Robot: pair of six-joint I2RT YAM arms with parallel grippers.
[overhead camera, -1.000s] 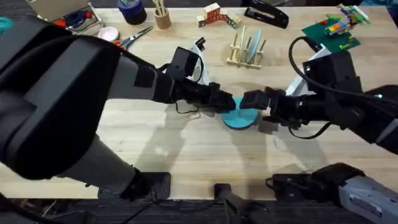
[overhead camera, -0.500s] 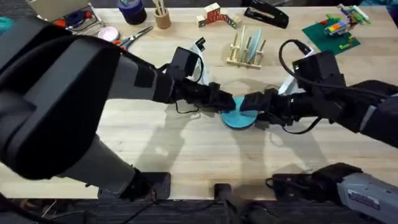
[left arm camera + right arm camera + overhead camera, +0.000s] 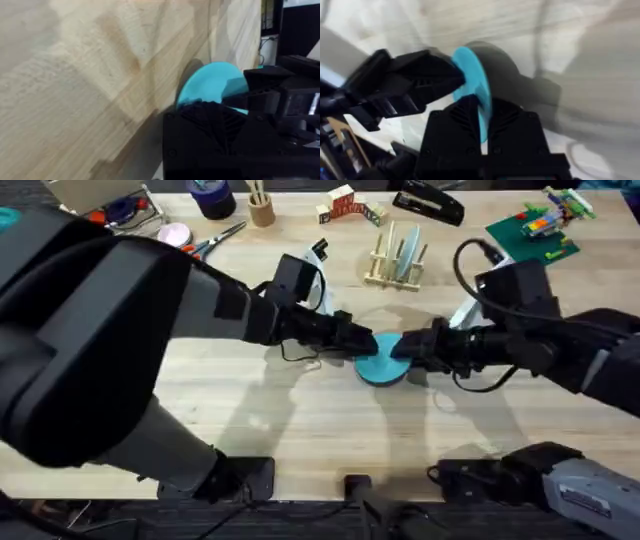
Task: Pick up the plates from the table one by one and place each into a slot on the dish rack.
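Right now, by label:
Counter (image 3: 300, 415): light wood planks, carries everything.
Dish rack (image 3: 395, 262): far side of counter, well beyond the plate; pale blue plate (image 3: 411, 252) already upright in a slot.
Turquoise plate (image 3: 383, 363): mid-counter, between both tools, rack lies straight beyond it. Looks tipped up on edge; right wrist view shows its rim (image 3: 475, 85) edge-on.
Key relation: plate sits between the arms, so both are equally near; lift goes up then away toward the rack, plate face prob. needs to line up w/ the slots.
Left tool (image 3: 362, 346): on plate's left rim, fingers closed down on the edge as far as overhead shows; left wrist view has plate (image 3: 212, 85) just past its own finger.
Right tool (image 3: 405, 352): on plate's right rim; right wrist view shows rim running between its two fingers, narrow gap, looks clamped on it.
Judgement: a hand-off, one tool should let go before the carry.
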